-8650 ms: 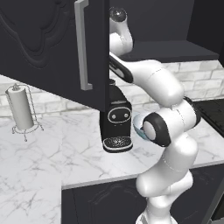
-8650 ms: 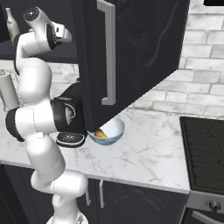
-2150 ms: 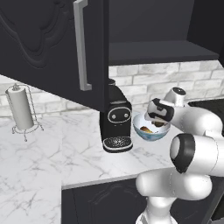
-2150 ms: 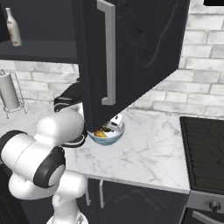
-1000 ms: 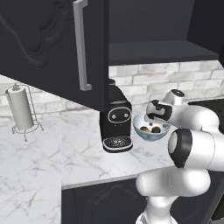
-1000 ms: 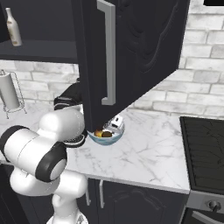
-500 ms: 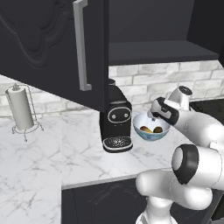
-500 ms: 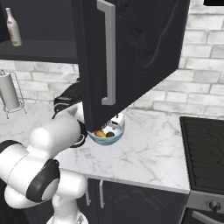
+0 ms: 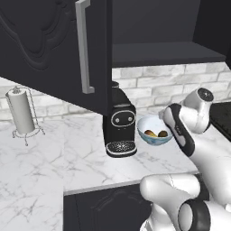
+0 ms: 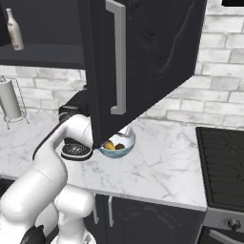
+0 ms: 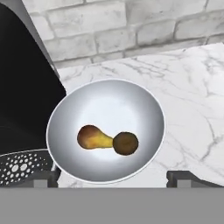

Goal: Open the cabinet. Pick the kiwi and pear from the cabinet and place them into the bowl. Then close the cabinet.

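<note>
Hand view: gripper (image 11: 112, 177) spread wide above bowl (image 11: 146, 105)

Bowl (image 11: 131, 98) smooth, glossy white; bench (image 11: 192, 87) under it polished veined marble; cabinet (image 10: 157, 52) above bowl matt black, brushed-metal handle (image 10: 119, 57).

Both base views look forward and down from behind the arm, one on either side, sharing the bowl (image 9: 154, 131) beside the coffee machine (image 9: 119, 122). The hand view hangs close above that bowl, facing the brick wall (image 11: 118, 30).
</note>
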You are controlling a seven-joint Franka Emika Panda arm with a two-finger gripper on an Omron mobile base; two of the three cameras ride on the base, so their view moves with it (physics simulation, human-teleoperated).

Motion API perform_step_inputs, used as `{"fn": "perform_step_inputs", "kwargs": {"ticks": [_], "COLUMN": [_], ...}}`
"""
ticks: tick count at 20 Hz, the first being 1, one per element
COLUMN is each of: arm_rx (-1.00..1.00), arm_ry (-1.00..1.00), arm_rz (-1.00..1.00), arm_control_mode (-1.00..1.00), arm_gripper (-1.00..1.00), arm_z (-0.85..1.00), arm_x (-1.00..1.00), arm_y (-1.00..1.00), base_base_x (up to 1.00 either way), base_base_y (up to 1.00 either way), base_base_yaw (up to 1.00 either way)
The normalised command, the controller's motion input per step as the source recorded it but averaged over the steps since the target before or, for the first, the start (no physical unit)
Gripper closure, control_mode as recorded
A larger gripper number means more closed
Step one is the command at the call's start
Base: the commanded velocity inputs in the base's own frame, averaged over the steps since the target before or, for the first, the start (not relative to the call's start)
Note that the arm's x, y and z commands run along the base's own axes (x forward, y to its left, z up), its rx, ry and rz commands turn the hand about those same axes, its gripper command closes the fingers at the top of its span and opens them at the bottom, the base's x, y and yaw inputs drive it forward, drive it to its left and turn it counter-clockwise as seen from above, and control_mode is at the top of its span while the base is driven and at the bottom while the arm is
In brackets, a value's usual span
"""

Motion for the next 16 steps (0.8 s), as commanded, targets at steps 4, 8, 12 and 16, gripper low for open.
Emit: {"fn": "perform_step_inputs", "kwargs": {"ticks": [4,8,12,16], "arm_rx": [-0.07,-0.07,-0.06,-0.05], "arm_ry": [-0.08,-0.06,-0.07,-0.04], "arm_rz": [0.0,0.0,0.0,0.0], "arm_control_mode": [-1.0,-1.0,-1.0,-1.0], "arm_gripper": [-1.0,-1.0,-1.0,-1.0], "arm_z": [0.55,0.56,0.56,0.51], "arm_x": [-0.7,-0.74,-0.78,-0.9], "arm_y": [0.14,0.16,0.14,0.12], "base_base_x": [0.0,0.0,0.0,0.0], "base_base_y": [0.0,0.0,0.0,0.0], "base_base_yaw": [0.0,0.0,0.0,0.0]}}
